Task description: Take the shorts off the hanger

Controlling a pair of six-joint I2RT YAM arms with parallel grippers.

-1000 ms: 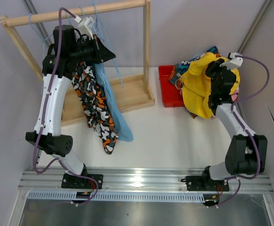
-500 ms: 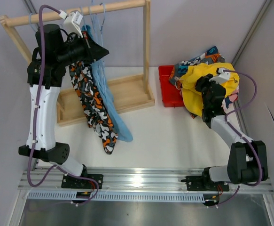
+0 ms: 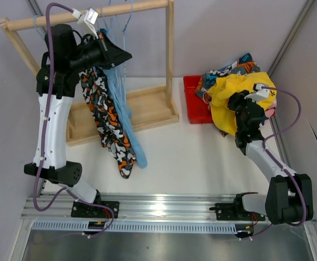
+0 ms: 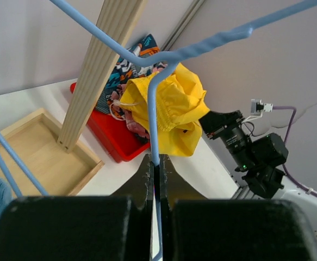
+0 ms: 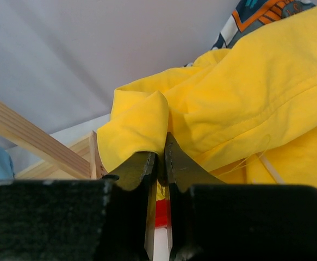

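Observation:
Black-orange-white shorts (image 3: 106, 119) and light blue shorts (image 3: 126, 119) hang limp from thin blue wire hangers (image 3: 117, 24) on the wooden rail (image 3: 93, 13). My left gripper (image 3: 126, 56) is up by the rail. In the left wrist view, this gripper (image 4: 156, 159) is shut on a hanger's wire (image 4: 153, 109). The yellow shorts (image 3: 229, 103) lie heaped over the red tray (image 3: 193, 98). My right gripper (image 3: 234, 103) is at that heap. In the right wrist view, that gripper (image 5: 162, 144) pinches a fold of the yellow shorts (image 5: 245, 81).
The wooden rack's base (image 3: 147, 109) and upright post (image 3: 171, 49) stand between the two arms. Blue-orange patterned shorts (image 3: 231, 68) lie at the back of the red tray, under the yellow heap. Grey walls close in on both sides.
My left arm has risen and swung the hanger up towards the rail. My right gripper has sunk onto the pile with the yellow shorts, its jaws narrowing.

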